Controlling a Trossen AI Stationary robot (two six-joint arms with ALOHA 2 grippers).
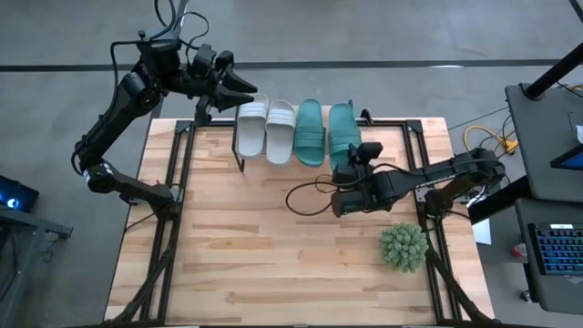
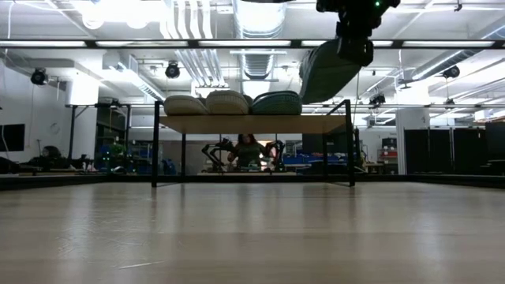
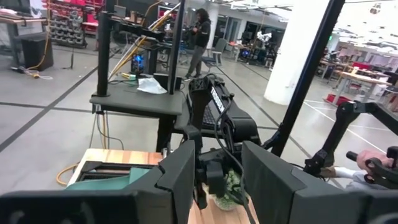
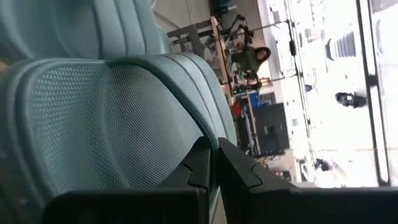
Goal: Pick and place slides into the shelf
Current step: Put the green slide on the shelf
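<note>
The right gripper (image 1: 347, 157) was pinching the toe end of the rightmost teal slide (image 1: 342, 129), its dark fingers (image 4: 205, 165) pressed together on the ribbed foam. In the low view this slide (image 2: 327, 71) hung tilted at the right end of the shelf (image 2: 251, 124), raised above the other three. The left gripper (image 1: 244, 91) hovered off the desk beyond its far edge, just behind the shelf's left end, fingers (image 3: 180, 177) partly spread with nothing between them.

Four slides lay side by side along the shelf top at the far edge of the desk (image 1: 273, 246): two pale grey-white slides (image 1: 267, 128) on the left, then a teal slide (image 1: 308, 132), then the gripped one. From above, each long axis ran from the far edge toward the near edge, all parallel.

The shelf stood on thin black legs with a clear gap beneath it. The middle and near part of the desk lay open, save a black cable loop (image 1: 305, 196) near the right arm and a spiky green plant ball (image 1: 403, 246) toward the near right corner
</note>
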